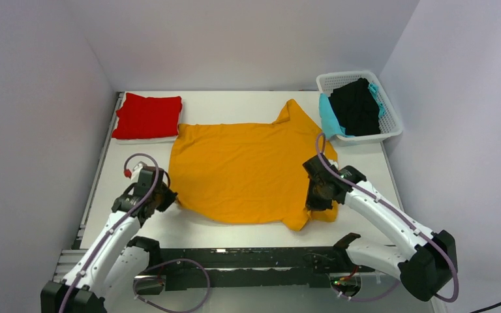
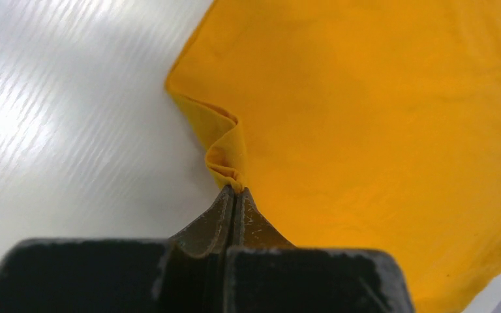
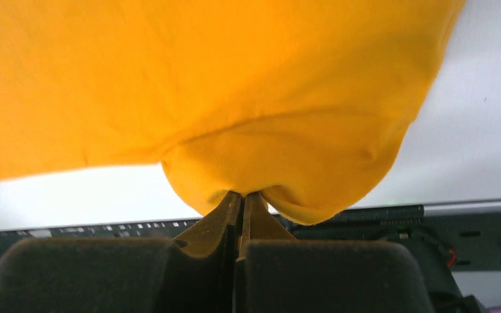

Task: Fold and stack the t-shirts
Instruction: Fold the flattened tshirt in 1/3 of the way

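On mustard shirt [image 1: 248, 169] edges: left jaws, right jaws closed, pinching cloth.

Bare table [image 1: 189, 235] between mustard-orange shirt [image 1: 248, 166] and near edge; red shirt [image 1: 147, 116] far-left and basket [image 1: 340, 75] far-right as obstacles.

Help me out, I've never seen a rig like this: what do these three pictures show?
Two robot arms are bolted to a white table. One picture looks down from above; the other two come from cameras on each wrist. A mustard-orange t-shirt lies spread out; the left gripper and right gripper are each shut on an edge of it. A folded red t-shirt sits at the far left. A white basket at the far right holds a black t-shirt and a teal t-shirt.
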Robot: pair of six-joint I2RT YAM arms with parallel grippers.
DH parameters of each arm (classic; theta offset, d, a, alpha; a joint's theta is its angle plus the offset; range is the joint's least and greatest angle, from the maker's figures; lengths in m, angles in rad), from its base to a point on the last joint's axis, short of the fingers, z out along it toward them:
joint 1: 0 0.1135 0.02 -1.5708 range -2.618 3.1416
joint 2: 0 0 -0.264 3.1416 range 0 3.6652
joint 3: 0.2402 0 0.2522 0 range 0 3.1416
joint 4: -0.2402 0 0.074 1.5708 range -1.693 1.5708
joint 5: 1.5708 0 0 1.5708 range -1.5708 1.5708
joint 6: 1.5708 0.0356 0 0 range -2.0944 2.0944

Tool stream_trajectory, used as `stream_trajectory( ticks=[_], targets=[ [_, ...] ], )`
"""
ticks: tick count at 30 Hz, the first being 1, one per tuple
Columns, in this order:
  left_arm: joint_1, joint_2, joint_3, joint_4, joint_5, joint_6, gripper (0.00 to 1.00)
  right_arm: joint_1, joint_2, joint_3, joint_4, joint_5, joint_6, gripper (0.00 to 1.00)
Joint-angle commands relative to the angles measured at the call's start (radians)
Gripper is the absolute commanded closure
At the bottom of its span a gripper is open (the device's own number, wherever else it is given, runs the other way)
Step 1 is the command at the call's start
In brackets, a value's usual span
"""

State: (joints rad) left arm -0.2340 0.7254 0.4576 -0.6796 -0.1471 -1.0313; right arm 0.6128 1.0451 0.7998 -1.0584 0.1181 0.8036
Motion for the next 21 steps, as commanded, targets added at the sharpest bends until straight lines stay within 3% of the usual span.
stream_trajectory(
  ticks=[1, 10, 21],
  targets=[
    [0.006, 0.084, 0.077, 0.151, -0.019, 0.026, 1.0, -0.081, 0.023, 0.058, 0.162, 0.041, -0.106, 1.0],
    [0.051, 0.207, 0.12, 0.242, -0.061, 0.018, 1.0, -0.153, 0.171, 0.16, 0.292, 0.072, -0.163, 1.0],
    [0.099, 0.307, 0.162, 0.3, -0.083, 0.025, 1.0, -0.203, 0.281, 0.244, 0.298, 0.108, -0.229, 1.0]
  ],
)
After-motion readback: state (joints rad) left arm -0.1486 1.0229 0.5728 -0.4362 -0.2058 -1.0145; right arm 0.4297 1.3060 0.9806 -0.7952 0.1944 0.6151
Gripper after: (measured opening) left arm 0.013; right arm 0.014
